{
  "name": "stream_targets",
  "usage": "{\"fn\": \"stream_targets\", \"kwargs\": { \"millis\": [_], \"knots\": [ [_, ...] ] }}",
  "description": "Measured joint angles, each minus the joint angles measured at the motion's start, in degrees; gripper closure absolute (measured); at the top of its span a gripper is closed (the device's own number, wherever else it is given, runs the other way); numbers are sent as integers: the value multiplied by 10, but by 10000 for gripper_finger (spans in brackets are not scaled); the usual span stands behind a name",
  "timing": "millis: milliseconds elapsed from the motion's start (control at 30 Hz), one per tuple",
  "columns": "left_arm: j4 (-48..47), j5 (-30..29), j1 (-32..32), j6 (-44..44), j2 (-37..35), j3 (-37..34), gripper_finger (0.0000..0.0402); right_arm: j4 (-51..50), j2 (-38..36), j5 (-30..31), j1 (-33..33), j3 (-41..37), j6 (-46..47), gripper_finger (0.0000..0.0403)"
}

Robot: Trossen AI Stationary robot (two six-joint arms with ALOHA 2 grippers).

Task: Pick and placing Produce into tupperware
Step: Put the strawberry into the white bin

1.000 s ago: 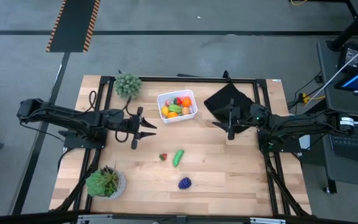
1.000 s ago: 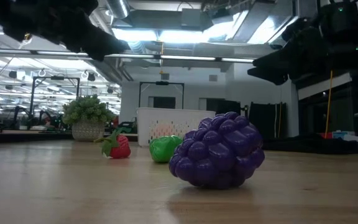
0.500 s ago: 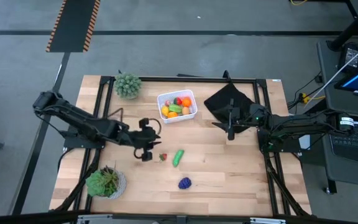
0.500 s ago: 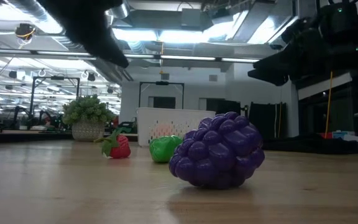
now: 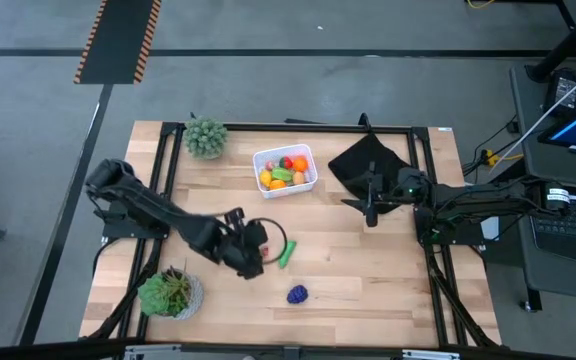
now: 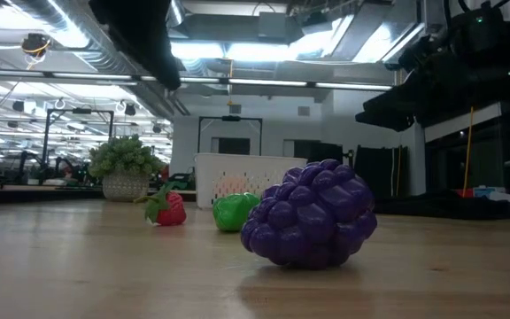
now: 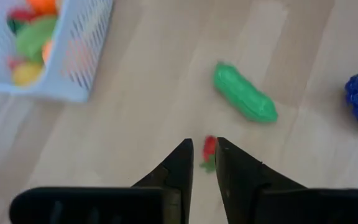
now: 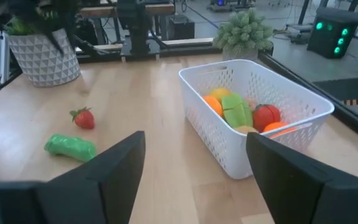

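Left gripper hovers over the strawberry, fingers nearly together, gripping nothing; cucumber just beyond, tub farther.

Right gripper waits spread.

Two dark arms, black jointed links, thin black cables looped alongside. Left gripper: two matte black fingers tapering to narrow tips (flat black bar behind). Right gripper: broad black fingers, squared edges. Small green light on right arm.
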Motion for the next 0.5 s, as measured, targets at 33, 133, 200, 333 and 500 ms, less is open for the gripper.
{"fn": "stream_targets", "kwargs": {
  "millis": [33, 133, 200, 333, 500],
  "knots": [
    [-13, 0, -7, -22, 13, 10, 343, -3, 0, 0, 0, 0, 7, 121],
    [-23, 0, -25, -70, 45, 29, 348, -18, 0, 0, 0, 0, 13, 121],
    [-23, 0, -36, -94, 62, 37, 352, -26, 0, 0, 2, 0, 28, 121],
    [-21, 0, -54, -145, 90, 45, 360, -39, 1, 0, 14, 0, 49, 121],
    [-30, 0, -68, -183, 100, 47, 368, -43, 1, -1, 32, 0, 38, 121]
  ]
}}
